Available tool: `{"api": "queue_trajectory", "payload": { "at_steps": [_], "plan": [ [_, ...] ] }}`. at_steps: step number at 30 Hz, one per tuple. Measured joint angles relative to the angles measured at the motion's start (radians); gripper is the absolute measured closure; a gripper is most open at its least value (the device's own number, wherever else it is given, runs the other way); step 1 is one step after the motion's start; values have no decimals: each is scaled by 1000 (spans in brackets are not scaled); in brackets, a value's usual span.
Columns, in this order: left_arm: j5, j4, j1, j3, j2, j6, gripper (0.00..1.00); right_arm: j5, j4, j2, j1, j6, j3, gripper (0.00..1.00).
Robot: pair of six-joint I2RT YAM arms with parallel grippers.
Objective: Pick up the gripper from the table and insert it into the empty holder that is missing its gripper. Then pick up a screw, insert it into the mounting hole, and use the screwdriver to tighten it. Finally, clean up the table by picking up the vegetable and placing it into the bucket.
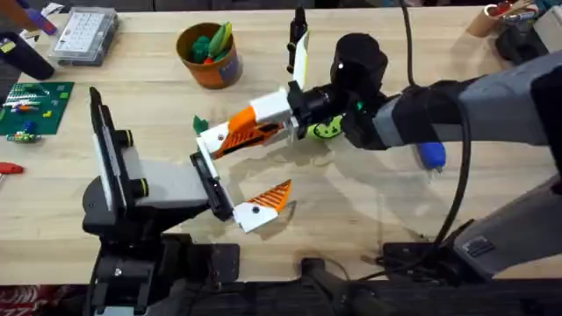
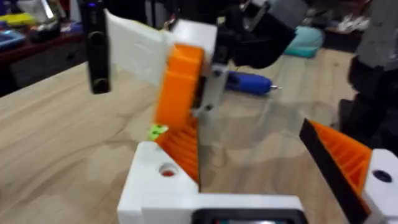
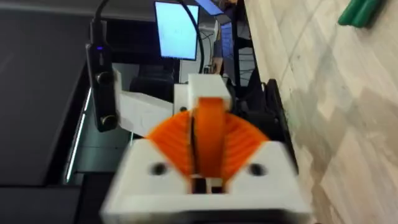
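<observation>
On the pale wooden worktop [image 1: 369,211], overhead view: the right arm reaches across the middle, and its claw [image 1: 230,138] is clamped on the gripper [image 1: 244,132], an orange ribbed pad, with its tip at the holder [image 1: 208,140], the white mount on the black bar of the left arm. The left claw [image 1: 233,180] stands wide; its other finger [image 1: 263,204], orange and white with a dark dot, lies nearer the arms' bases. The bucket [image 1: 211,58] stands well apart at the far side, with green vegetables [image 1: 213,42] in it. A blue screwdriver [image 1: 430,156] lies under the right arm.

Left wrist view: the holder [image 2: 163,180] shows a small hole, and the gripper [image 2: 179,87] sits in it, its ribbed part sticking out below the right claw's upright orange finger. The orange-and-white finger [image 2: 348,168] is well apart. The screwdriver [image 2: 249,82] lies behind.

Right wrist view: the right claw's [image 3: 208,158] orange pads [image 3: 171,146] press the gripper [image 3: 210,134] from both sides. A green item [image 3: 360,11] lies on the worktop [image 3: 336,124].
</observation>
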Motion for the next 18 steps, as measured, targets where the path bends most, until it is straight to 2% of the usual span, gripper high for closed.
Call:
{"api": "queue_trajectory", "payload": {
  "at_steps": [3,4,5,18],
  "plan": [
    [30,-5,-5,0,0,-4,11,10,5,0,6,-1,17,152],
    [36,-6,-6,0,0,-4,11,11,8,0,7,-4,21,52],
    [42,-6,-6,0,0,-5,11,13,9,0,8,-5,23,20],
    [57,-8,-6,0,0,-5,11,29,9,0,10,32,25,6]
  ]
}}
